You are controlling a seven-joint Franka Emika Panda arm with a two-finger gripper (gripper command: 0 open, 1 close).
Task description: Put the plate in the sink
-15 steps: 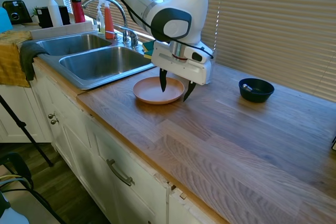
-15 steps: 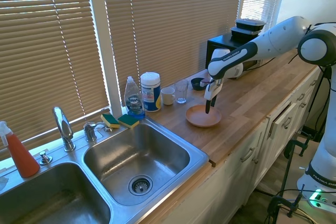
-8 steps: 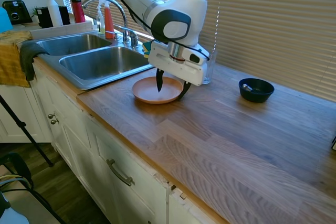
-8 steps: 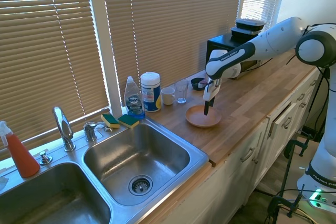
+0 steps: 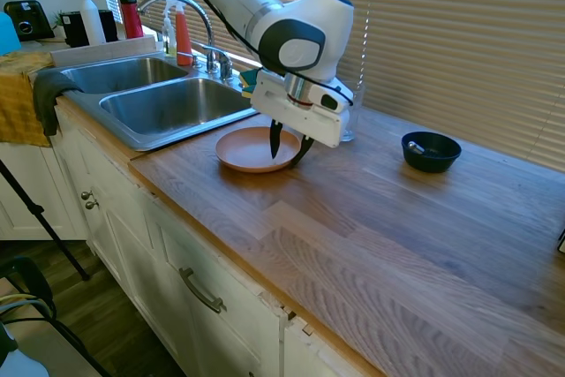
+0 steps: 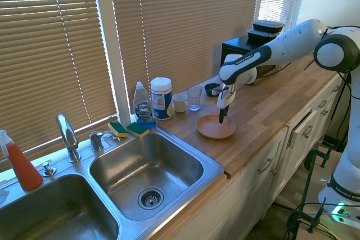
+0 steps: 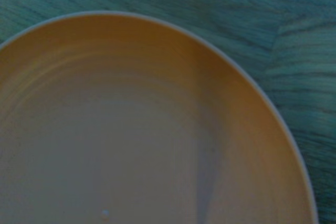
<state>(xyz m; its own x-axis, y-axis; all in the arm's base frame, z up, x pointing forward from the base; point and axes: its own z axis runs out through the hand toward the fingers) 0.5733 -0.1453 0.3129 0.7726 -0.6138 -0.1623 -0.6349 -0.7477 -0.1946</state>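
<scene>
- Black fingers of the claw [image 5: 286, 144] [image 6: 223, 112] point down at the plate [image 5: 250, 149] [image 6: 215, 127] [image 7: 131, 145]. One finger is over the inside of the plate and the other is at its rim, on the side away from the sink [image 5: 168, 103] [image 6: 147, 168]. The fingers are apart with the rim between them, but I cannot tell if they squeeze it.
- The white arm bends down over the plate from above.
- The plate is salmon-orange, round and shallow. It lies flat on the wooden tabletop [image 5: 397, 227] [image 6: 264, 105], close beside the sink but not in it.
- In the wrist view the plate fills most of the picture, and it is bare inside.
- The sink is shiny steel with two basins. Its curved faucet [image 5: 181, 6] [image 6: 67, 136] stands at the back, by the window blinds.
- Two green and yellow sponges [image 6: 129, 129] lie at the back corner of the sink, on the plate side.
- Next to the sponges stand a clear soap bottle [image 6: 143, 105] and a white tub with a blue label [image 6: 161, 98].
- A small cup [image 6: 180, 103] and a glass [image 6: 194, 98] stand a bit further from the sink than the tub.
- A small dark bowl [image 5: 431, 150] [image 6: 212, 89] sits on the tabletop past the plate, well apart from the sink.
- A red-orange spray bottle [image 5: 183, 34] [image 6: 21, 164] stands behind the sink, on the other side of the faucet from the plate.
</scene>
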